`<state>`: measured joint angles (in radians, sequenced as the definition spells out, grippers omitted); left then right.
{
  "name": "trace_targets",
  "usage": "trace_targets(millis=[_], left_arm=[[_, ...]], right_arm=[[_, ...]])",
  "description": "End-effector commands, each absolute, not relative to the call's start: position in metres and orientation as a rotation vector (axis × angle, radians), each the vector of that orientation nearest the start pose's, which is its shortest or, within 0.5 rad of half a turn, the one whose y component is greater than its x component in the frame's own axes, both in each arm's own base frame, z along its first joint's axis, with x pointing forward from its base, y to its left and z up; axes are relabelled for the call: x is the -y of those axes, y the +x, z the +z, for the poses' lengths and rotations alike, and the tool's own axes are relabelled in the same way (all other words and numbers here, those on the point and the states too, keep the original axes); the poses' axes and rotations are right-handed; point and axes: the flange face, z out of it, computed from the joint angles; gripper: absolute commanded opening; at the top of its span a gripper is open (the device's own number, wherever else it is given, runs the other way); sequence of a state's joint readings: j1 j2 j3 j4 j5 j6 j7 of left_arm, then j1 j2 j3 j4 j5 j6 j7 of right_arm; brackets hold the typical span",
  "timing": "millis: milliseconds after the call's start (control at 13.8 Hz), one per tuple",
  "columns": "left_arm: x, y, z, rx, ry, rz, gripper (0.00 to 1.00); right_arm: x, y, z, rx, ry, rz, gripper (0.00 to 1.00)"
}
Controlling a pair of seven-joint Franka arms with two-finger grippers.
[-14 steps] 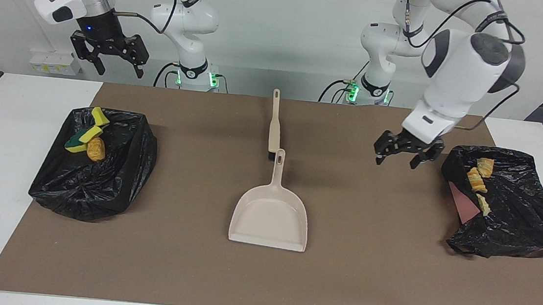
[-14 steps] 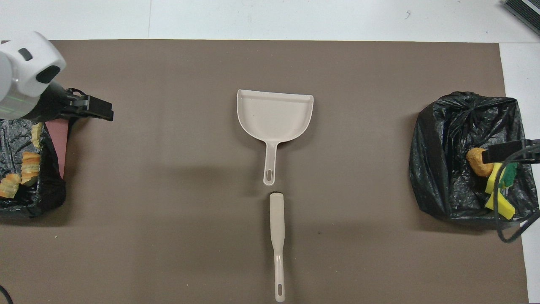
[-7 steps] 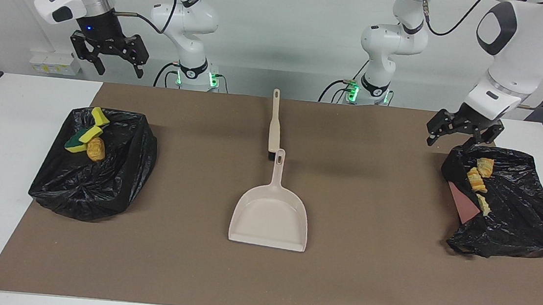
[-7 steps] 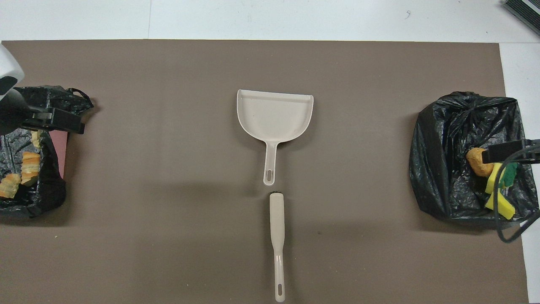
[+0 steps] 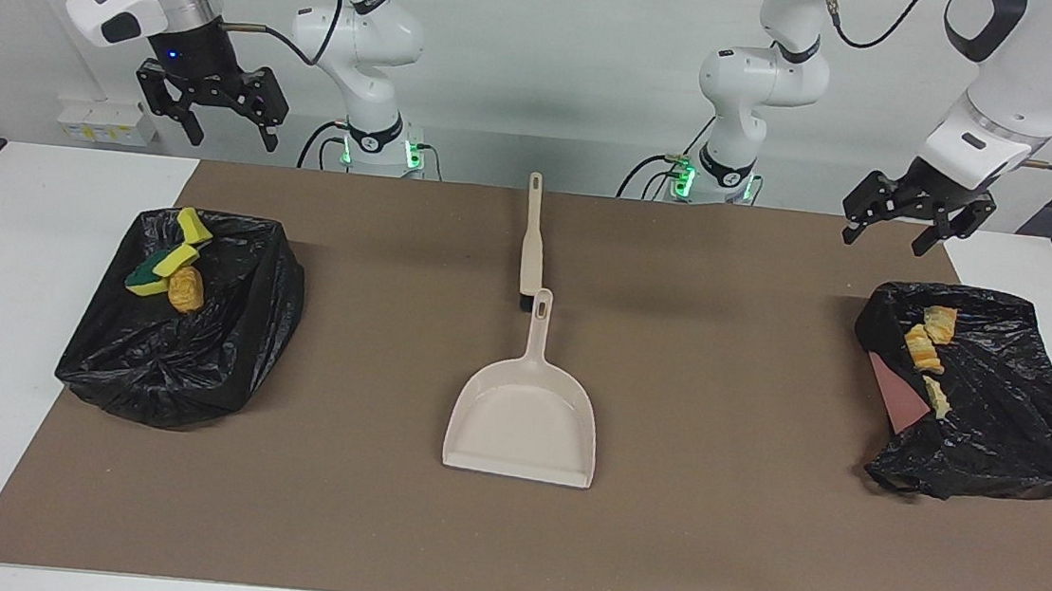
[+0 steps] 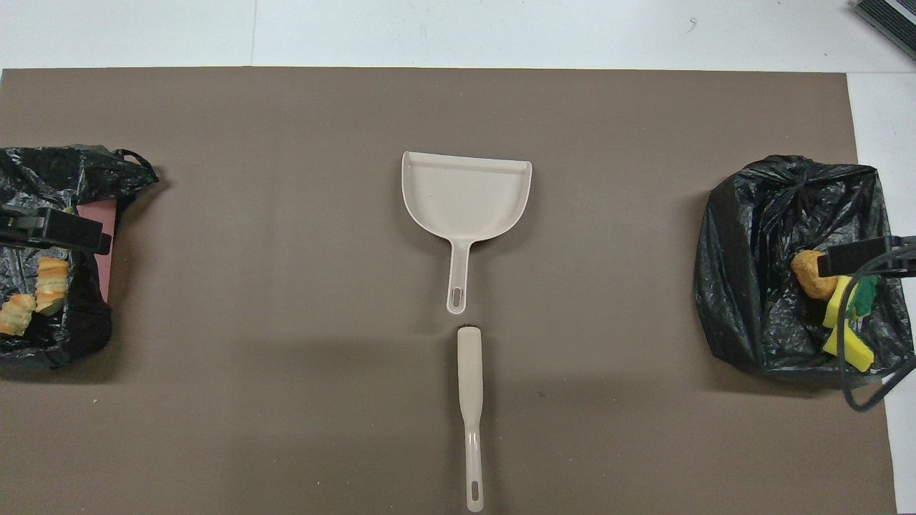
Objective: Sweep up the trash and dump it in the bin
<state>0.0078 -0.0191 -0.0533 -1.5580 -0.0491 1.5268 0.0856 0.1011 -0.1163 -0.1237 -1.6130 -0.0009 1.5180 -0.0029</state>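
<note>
I am looking along the facing view from its left side: the right gripper point(image 5: 212, 106) is waiting high over the table edge at the robots' end, above the right arm's bin bag point(image 5: 226, 345), its fingers spread wide and holding nothing. That bag is sitting near the right arm's end of the brown mat point(image 5: 353, 528), and the yellow sponge pieces point(image 5: 169, 257) and one bread lump point(image 5: 187, 290) are lying in its mouth, so I judge that share already dumped. Mid-table, the brush point(image 5: 531, 244) and the dustpan point(image 5: 525, 410) are lying in line, bristles to handle, set down clear of both arms; the brush's bristles are mostly hidden by the pan's handle. Toward the left arm's end, the left gripper point(image 5: 914, 212) is hanging open and empty over the mat's corner beside the second bin bag point(image 5: 1000, 423), where three bread lumps point(image 5: 927, 345) are resting. Overhead, both grippers are cut off at the frame edges.
</note>
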Motion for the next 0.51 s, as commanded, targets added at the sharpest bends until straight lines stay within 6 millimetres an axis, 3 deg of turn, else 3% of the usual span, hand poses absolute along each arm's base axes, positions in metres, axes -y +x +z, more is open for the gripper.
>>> trace_targets(millis=[0, 434], left_arm=[[0.0285, 0.5404, 0.6453, -0.226, -3.170, 0.055, 1.00], [0.0259, 0.5333, 0.6464, -0.225, -3.162, 0.166, 1.00]], right_arm=[[0.0181, 0.5102, 0.6594, -0.022, -3.141, -0.056, 1.00], [0.0188, 0.5102, 0.6572, -0.026, -3.141, -0.049, 1.00]])
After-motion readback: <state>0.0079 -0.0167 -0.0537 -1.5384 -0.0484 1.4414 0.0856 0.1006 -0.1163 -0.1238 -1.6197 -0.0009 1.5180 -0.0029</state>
